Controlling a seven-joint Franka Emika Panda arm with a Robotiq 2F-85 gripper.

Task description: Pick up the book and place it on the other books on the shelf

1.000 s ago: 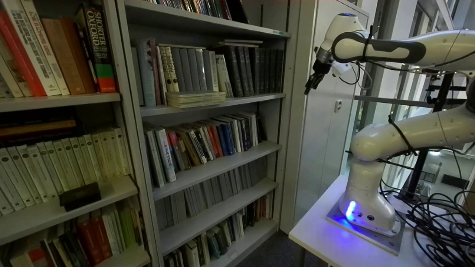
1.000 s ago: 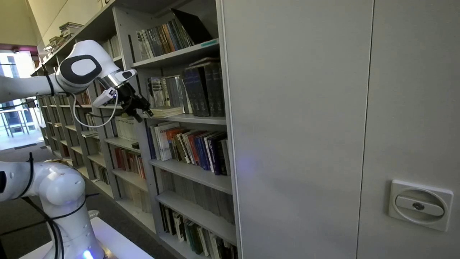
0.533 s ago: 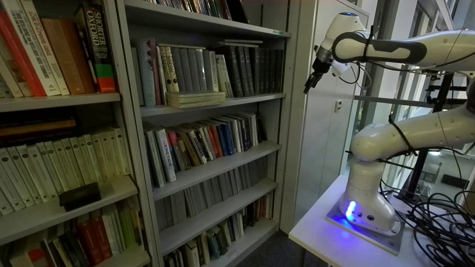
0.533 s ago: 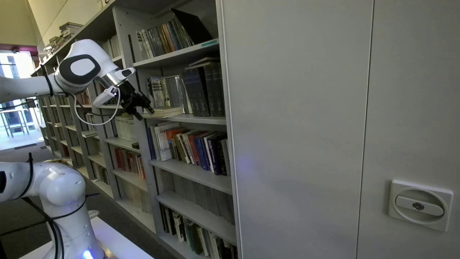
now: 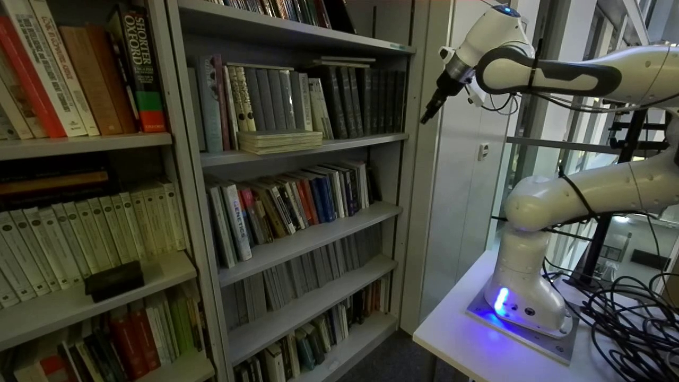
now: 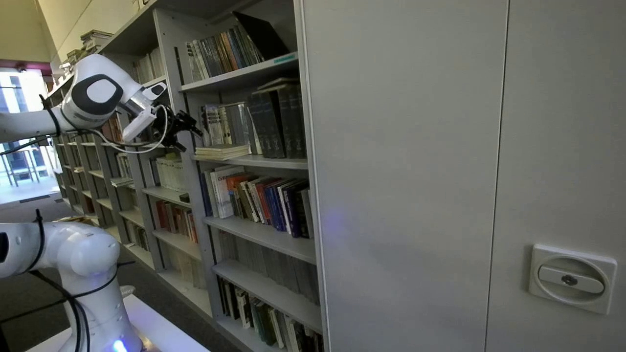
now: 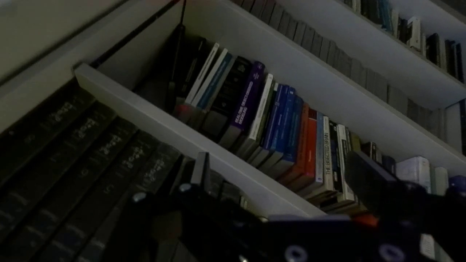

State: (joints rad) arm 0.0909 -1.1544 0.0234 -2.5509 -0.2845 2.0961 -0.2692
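Note:
On the grey shelf [image 5: 366, 140] stand the other books [image 5: 273, 101], an upright row with grey, white and dark spines. A stack of thin tan books [image 5: 280, 142] lies flat in front of them. One thin olive-tan book [image 5: 260, 66] lies across the tops of the grey spines. Which flat one is the book, I cannot tell. My gripper [image 6: 190, 140] hangs in the air in front of the bookcase, apart from all books. In the wrist view the gripper [image 7: 278, 163] has its fingers [image 7: 367, 182] wide apart with nothing between them; the flat books do not show there.
A shelf board [image 5: 297, 29] runs above the row, and coloured books [image 5: 313, 196] lean on the tier below. The bookcase's side post [image 5: 419, 159] and a grey cupboard [image 6: 401, 171] stand at its end. Cables [image 5: 631, 307] lie on the white table [image 5: 451, 329].
My gripper has risen a little and its fingers have tipped more level; in the exterior views it has shifted slightly left. The books have not moved.

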